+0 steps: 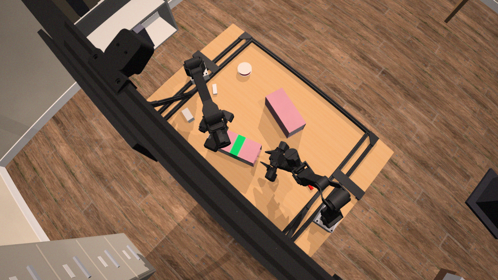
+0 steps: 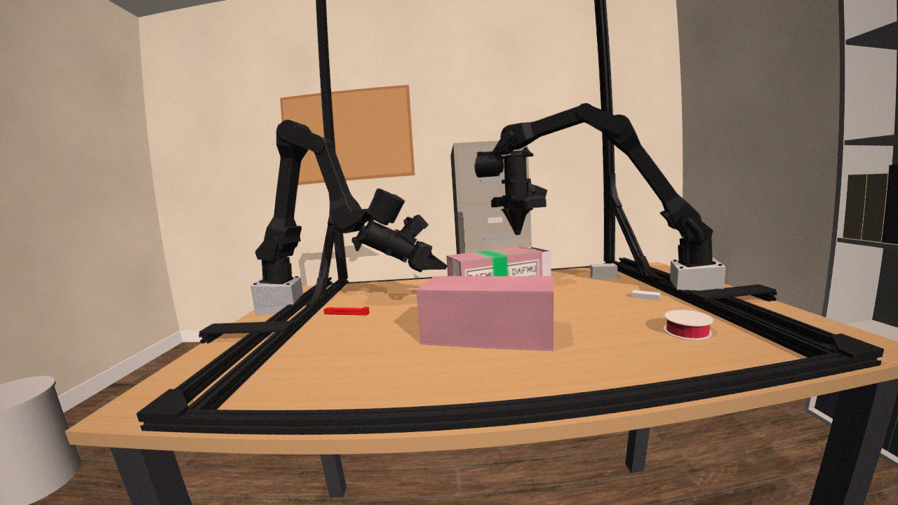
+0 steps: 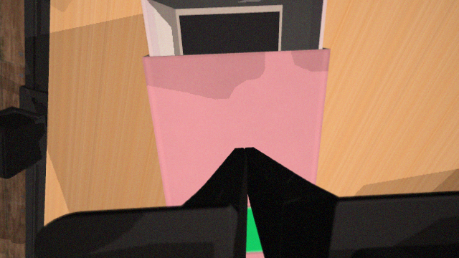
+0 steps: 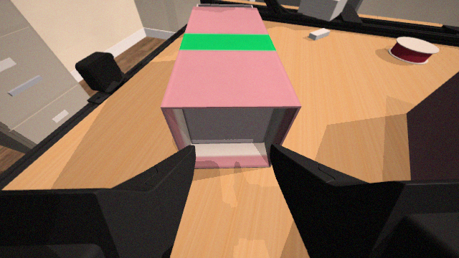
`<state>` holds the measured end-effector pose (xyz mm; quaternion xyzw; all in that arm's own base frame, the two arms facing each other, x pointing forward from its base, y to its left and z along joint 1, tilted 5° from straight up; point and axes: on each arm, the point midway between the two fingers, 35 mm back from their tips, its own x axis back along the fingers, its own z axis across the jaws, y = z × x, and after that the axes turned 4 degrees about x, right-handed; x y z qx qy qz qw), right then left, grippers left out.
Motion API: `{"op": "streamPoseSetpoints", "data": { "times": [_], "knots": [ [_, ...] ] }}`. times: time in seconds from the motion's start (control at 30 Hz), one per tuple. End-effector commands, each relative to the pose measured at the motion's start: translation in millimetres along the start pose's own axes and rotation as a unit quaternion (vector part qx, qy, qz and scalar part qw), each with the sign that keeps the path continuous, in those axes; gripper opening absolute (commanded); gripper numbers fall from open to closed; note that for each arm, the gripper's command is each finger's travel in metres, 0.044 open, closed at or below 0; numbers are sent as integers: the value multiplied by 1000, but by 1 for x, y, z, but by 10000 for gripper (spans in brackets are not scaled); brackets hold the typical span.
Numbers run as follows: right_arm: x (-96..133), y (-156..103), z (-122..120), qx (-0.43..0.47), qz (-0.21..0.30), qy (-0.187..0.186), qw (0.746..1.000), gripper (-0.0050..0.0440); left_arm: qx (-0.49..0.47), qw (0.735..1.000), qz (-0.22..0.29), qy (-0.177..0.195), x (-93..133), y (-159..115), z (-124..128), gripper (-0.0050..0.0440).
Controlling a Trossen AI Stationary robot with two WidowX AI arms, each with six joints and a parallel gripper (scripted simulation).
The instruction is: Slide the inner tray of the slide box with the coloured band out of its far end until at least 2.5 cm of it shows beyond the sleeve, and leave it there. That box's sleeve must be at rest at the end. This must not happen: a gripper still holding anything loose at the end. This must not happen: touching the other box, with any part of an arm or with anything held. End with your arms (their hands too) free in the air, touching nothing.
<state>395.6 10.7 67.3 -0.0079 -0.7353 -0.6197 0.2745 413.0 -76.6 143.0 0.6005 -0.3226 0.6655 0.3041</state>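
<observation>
Right pincer (image 1: 263, 157) (image 2: 445, 267) (image 4: 233, 146), spread, faces the green-banded box's (image 1: 249, 149) (image 2: 471, 259) (image 3: 237, 107) (image 4: 231, 79) open end; left pincer (image 2: 517, 233) (image 3: 244, 147), pressed together, hangs above; the tray (image 2: 545, 262) (image 3: 158, 32) sticks out opposite.

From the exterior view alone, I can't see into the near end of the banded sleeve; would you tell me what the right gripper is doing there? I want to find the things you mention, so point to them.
Observer: In the right wrist view, the right gripper (image 1: 263, 157) (image 2: 446, 266) (image 4: 233, 150) stands open at the sleeve (image 1: 249, 149) (image 2: 461, 262) (image 3: 237, 118) (image 4: 231, 79), nothing between its fingers.
Operator: Thank you. Is the inner tray really out at the other end?
Observer: Yes, the left wrist view shows the inner tray (image 2: 545, 262) (image 3: 165, 36) beyond the sleeve's edge, with a dark rectangle framed inside it.
</observation>
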Motion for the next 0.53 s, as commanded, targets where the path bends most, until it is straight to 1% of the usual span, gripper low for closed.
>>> {"op": "streamPoseSetpoints", "data": {
  "times": [0.0,0.1,0.5],
  "knots": [
    [0,-1,0,0,1,0,1000,288,-2,1000,-1,0,0,0,0,0],
    [0,-1,0,0,1,0,1000,360,-2,1000,-1,0,0,0,0,0],
    [0,-1,0,0,1,0,1000,360,-2,1000,-1,0,0,0,0,0]
  ]
}}
